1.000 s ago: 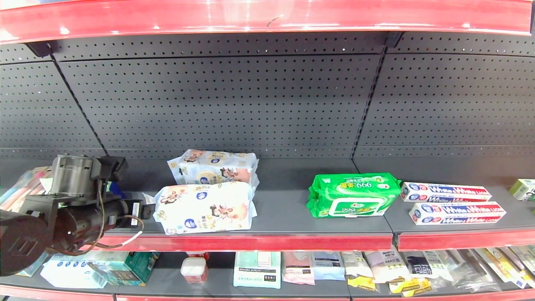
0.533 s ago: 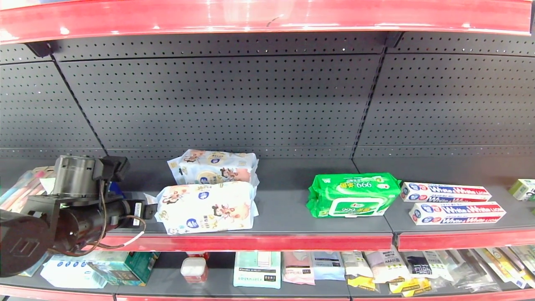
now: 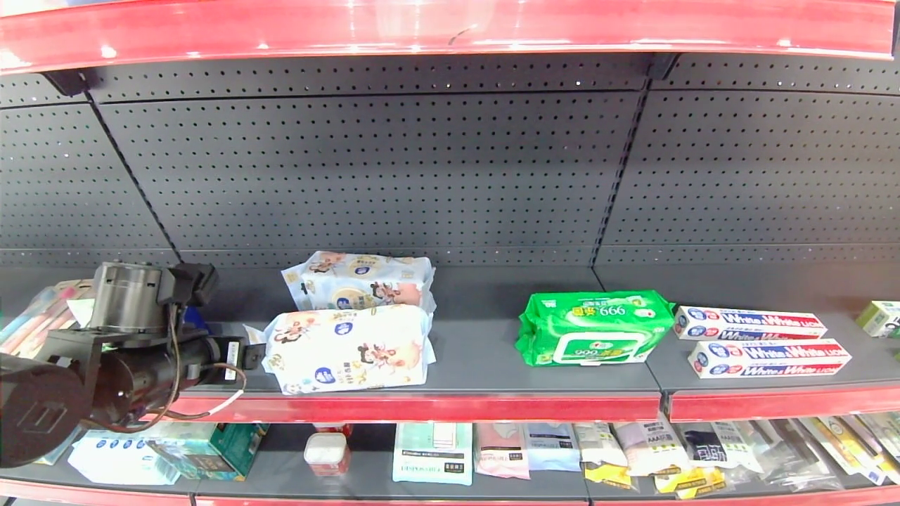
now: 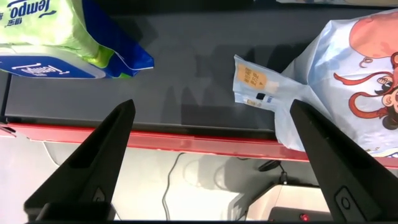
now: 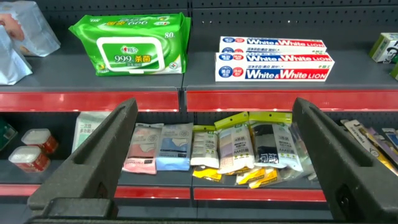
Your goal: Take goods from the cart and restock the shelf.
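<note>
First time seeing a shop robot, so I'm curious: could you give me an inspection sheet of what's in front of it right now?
Surface: grey shelf, red front edge.
Job's things: front tissue pack, rear tissue pack behind it; green wipes pack; two toothpaste boxes.
Clutter: other packs at left, small box at far right.
Grippers: left gripper open, empty, beside front tissue pack; right gripper open, empty.
Cables: thin wires loop at left wrist.
Surroundings: perforated back panel; stocked lower shelf.

Black left tool [image 4: 211, 106], grey cylinder [image 3: 126, 306], perhaps white cable [image 3: 223, 405]
</note>
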You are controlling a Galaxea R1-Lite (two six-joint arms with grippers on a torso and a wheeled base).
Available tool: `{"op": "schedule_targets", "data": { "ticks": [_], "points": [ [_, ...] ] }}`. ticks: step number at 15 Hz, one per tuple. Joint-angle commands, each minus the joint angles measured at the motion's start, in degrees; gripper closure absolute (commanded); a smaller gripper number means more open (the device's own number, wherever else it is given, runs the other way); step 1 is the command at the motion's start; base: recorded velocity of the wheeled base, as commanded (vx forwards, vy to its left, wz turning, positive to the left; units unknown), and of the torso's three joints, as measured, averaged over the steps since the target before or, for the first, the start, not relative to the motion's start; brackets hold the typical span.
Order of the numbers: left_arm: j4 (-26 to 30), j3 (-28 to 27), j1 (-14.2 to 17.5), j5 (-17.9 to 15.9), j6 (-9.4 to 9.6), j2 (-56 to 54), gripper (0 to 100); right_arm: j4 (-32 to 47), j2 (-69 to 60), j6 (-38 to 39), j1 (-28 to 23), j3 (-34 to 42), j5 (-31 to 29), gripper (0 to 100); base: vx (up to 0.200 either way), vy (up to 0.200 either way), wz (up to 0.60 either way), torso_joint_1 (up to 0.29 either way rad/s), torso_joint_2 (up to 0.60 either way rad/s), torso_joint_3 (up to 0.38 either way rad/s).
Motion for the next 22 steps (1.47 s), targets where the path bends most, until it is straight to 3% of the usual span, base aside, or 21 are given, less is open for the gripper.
{"op": "schedule_targets", "data": {
  "ticks": [1,5,7,8,9,11,12,13,15,19,20,22],
  "points": [
    [0.04,0.06,-0.02,0.06,-0.06,-0.25,0,0.00,0.05,0.00,0.01,0.01,0.02,0,0.000,0.000,0.00,0.000,0.00,0.000],
    [0.04,0.14,1.04,0.06,0.12,-2.36,0,0.00,0.05,0.00,0.01,0.01,0.02,0,0.000,0.000,0.00,0.000,0.00,0.000],
    [1.53,0.94,5.43,-1.35,0.38,-7.72,0,0.00,0.14,0.00,0.01,0.10,0.02,0,0.000,0.000,0.00,0.000,0.00,0.000],
    [3.55,1.46,7.45,-2.84,0.91,-11.59,0,0.00,0.05,0.00,0.01,0.01,0.02,0,0.000,0.000,0.00,0.000,0.00,0.000],
    [6.54,2.34,9.30,-4.51,2.58,-17.04,0,0.00,0.05,0.00,0.01,0.01,0.02,0,0.000,0.000,0.00,0.000,0.00,0.000],
    [12.60,6.47,10.70,-10.22,3.37,-30.22,0,0.00,0.05,0.00,0.01,0.01,0.02,0,0.000,0.000,0.00,0.000,0.00,0.000],
    [12.96,6.82,10.70,-10.57,3.37,-31.28,0,0.00,0.05,0.00,0.01,0.01,0.02,0,0.000,0.000,0.00,0.000,0.00,0.000],
    [16.74,9.11,10.70,-12.77,3.37,-40.60,0,0.00,0.05,0.00,0.01,0.01,0.02,0,0.000,0.000,0.00,0.000,0.00,0.000],
    [22.18,12.01,9.30,-12.95,4.16,-52.37,0,0.00,0.05,0.00,0.01,0.01,0.02,0,0.000,0.000,0.00,0.000,0.00,0.000],
    [22.45,19.13,8.24,-12.51,5.04,-62.39,0,0.00,0.05,0.00,0.01,0.01,0.02,0,0.000,0.000,0.00,0.000,0.00,0.000],
    [22.54,20.36,7.28,-11.89,6.45,-64.06,0,0.00,0.05,0.00,0.01,0.01,0.02,0,0.000,0.000,0.00,0.000,0.00,0.000],
    [22.54,20.80,4.64,-9.34,7.15,-65.29,0,0.00,0.05,0.00,0.01,0.01,0.02,0,0.000,0.000,0.00,0.000,0.00,0.000]
  ]
}}
